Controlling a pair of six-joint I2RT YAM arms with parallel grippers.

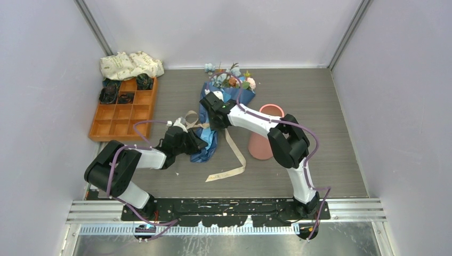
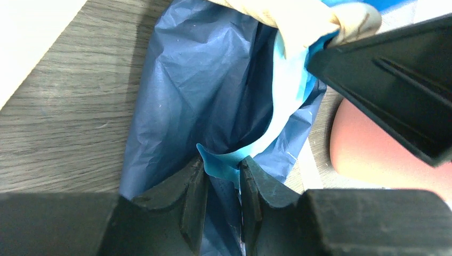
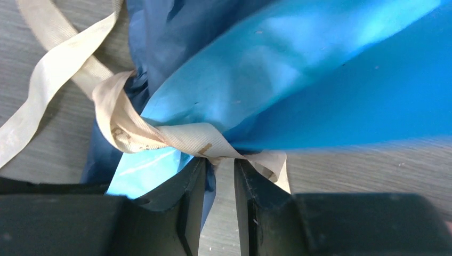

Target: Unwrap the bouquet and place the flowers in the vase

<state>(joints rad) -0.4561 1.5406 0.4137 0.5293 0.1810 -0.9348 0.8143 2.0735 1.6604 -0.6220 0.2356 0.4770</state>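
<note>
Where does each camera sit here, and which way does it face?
Top external: above and behind the bases, looking down on the table; left arm and right arm show.
Left wrist: behind the left gripper, facing the bouquet and vase; own fingers show.
Right wrist: behind the right gripper, facing the ribbon; own fingers show.
Shared: both wrist views show the bouquet's blue paper and ribbon.

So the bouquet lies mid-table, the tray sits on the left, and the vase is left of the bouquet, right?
No: the top view shows the vase right of the bouquet, not left. The bouquet is mid-table and the tray on the left.
</note>
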